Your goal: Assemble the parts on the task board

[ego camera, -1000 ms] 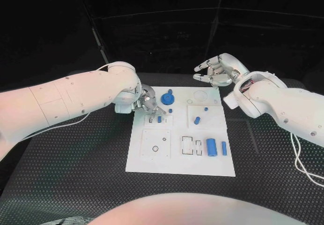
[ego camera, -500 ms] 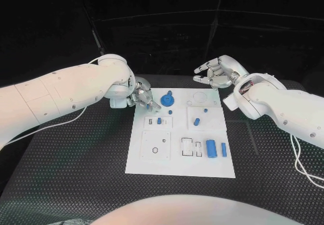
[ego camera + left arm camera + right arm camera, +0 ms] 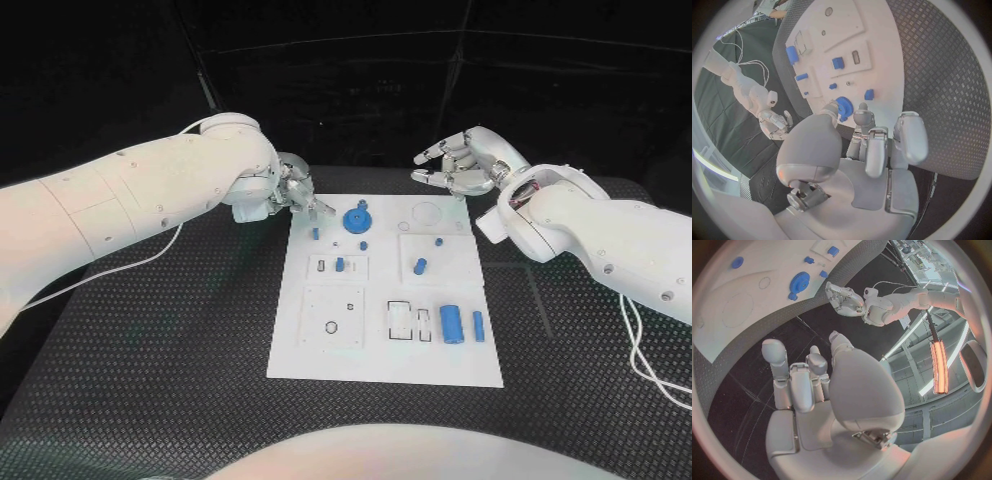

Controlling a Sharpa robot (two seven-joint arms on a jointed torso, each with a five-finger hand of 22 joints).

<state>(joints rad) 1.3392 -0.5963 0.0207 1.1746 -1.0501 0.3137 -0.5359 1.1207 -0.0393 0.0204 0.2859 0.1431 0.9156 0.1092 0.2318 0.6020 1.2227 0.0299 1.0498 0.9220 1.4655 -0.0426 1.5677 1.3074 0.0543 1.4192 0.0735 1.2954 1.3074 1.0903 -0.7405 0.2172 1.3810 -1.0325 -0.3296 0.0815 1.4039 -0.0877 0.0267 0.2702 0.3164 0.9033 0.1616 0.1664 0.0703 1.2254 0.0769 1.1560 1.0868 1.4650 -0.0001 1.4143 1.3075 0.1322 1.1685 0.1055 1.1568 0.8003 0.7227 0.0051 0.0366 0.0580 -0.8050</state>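
the task board lies flat in the middle of the head view, a long white plate on the black table, running from just below the two hands toward the bottom of the frame. it looks partly assembled, as far as i can judge. a blue gear-like disc sits near its upper edge, with a small blue peg to the left of it and another small blue piece just below it. further down, a short blue part stands in a small square block, and a blue oblong lies on the block to its right. in the lower right of the board a larger blue cylinder and a thin blue bar lie side by side, next to rectangular outlines that look unfilled. a round recess at the upper right and an oval hole lower left also seem unfilled, so several placements appear to be left.

the left hand hovers at the board's upper left corner, just beside the small peg; its fingers are loosely curled and i see nothing held in them in the left wrist view. the right hand hangs above the board's upper right corner, beyond its far edge, fingers apart and holding nothing.
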